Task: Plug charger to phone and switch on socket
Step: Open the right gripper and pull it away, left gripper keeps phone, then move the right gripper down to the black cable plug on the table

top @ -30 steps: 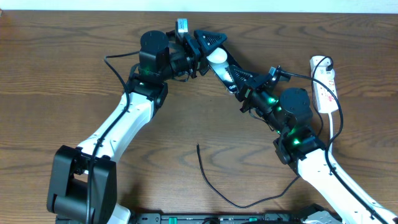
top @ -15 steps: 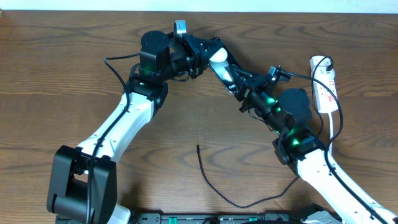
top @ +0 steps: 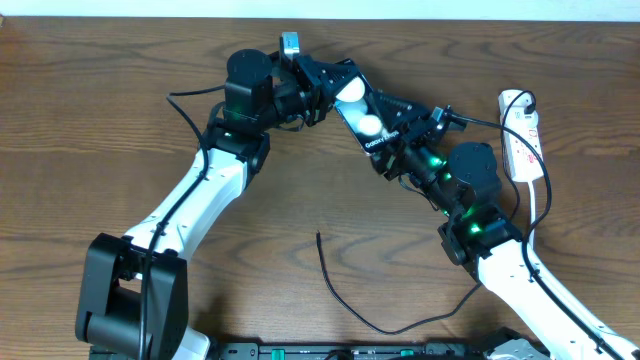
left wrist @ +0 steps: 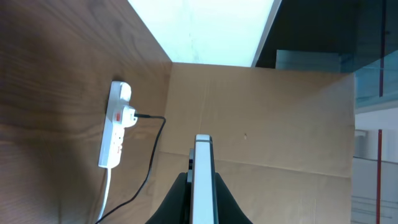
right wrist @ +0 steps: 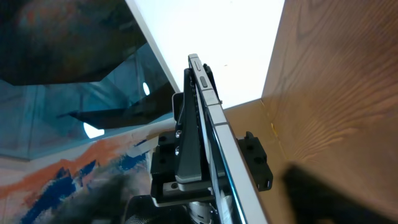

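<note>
Glossy black phone held by the left gripper near the middle of the counter's far edge.

Left gripper has its dark fingers pressed on both flat faces of the thin slab, whose pale metal edge runs straight up that wrist view. The right gripper meets the opposite end, but its fingers are only dark blurs in its own camera, both off the phone, so those jaws do not bite. The phone's face is smooth, with round white reflections and small white lettering. On the grained brown wooden counter, the charger, a thin black cable, lies in a loose curve toward the near edge, its tip well apart from the phone. The socket, a narrow white plastic strip with red marks, lies by the right edge near the far corner, with a white plug seated in it.
</note>
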Motion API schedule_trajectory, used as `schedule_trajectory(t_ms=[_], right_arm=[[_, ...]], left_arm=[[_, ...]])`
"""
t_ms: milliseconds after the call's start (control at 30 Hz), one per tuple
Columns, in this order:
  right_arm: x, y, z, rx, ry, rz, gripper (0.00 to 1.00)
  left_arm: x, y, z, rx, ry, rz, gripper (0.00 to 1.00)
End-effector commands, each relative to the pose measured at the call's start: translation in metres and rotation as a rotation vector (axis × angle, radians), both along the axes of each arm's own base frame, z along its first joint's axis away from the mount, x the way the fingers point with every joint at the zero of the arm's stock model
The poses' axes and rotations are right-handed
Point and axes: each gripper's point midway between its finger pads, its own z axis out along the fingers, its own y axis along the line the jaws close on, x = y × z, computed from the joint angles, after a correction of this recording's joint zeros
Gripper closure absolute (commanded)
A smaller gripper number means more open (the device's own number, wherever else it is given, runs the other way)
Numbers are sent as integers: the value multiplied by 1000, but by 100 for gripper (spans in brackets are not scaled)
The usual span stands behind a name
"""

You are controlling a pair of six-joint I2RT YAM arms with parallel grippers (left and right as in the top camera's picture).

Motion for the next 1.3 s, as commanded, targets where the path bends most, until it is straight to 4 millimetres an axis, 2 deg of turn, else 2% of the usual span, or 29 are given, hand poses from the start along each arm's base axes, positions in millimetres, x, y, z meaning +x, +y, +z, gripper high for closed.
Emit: schedule_trajectory(t_ms=[0,167,333,467,567,733,933,1067,1167,1267], right_arm=[[-2,3,17,17,-34,3,1],[-1,2,16,12,-37,-7,1],[-1,1,6,-59,-41,-4,1],[-3,2,-10,-192,-68,17,1],[-6,4,-17,-366,-177,60,1],[-14,11,-26,-546,-310,151,1],[-21,12,-44,-701,-309,238,1],[-29,12,-46,-856,-293,337,1],[-41,16,-50,-976,-301,452,1],[-65,21,-76,-1118,-272,611,1]], left_arm=[[4,9,11,-6,-37,12,93],[11,26,12,-9,-35,30,93],[22,62,13,-18,-34,53,92],[26,97,14,-30,-32,53,93],[24,125,16,-43,-31,34,92],[16,167,19,-63,-32,4,93],[6,212,28,-54,-108,-12,93],[-2,228,31,-34,-158,-28,93],[-6,231,31,1,-226,-51,92],[-13,227,31,29,-293,-103,93]])
